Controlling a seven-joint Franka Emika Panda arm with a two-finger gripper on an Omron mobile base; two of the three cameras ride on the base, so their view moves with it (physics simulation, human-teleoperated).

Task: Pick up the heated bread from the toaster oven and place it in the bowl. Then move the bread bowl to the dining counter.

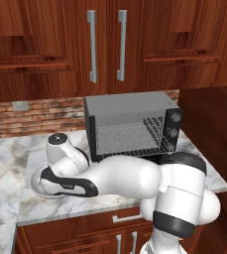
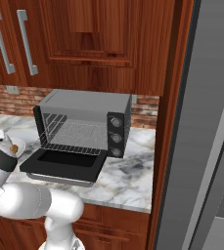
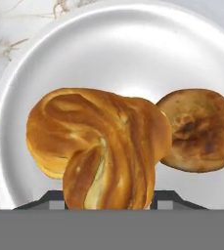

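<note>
Even, soft rendered light with no hard shadows; the wood above the toaster oven [image 1: 132, 124] sits dim. A broad pale sheen lies on the bowl [image 3: 113, 44] in the hand view. The bread [image 3: 99, 146] there looks soft and slightly blurred.

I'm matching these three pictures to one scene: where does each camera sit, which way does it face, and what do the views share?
Left base view: behind the arm's left, facing forward and down at the open toaster oven and marble counter; the white arm crosses the foreground.
Right base view: behind the arm's right, facing the same toaster oven; arm at lower left.
Hand view: on the hand, looking down into the bowl; the heated bread sits between the tool's fingertips, beside a darker bun.
Both base views share oven, counter, brick backsplash.
</note>
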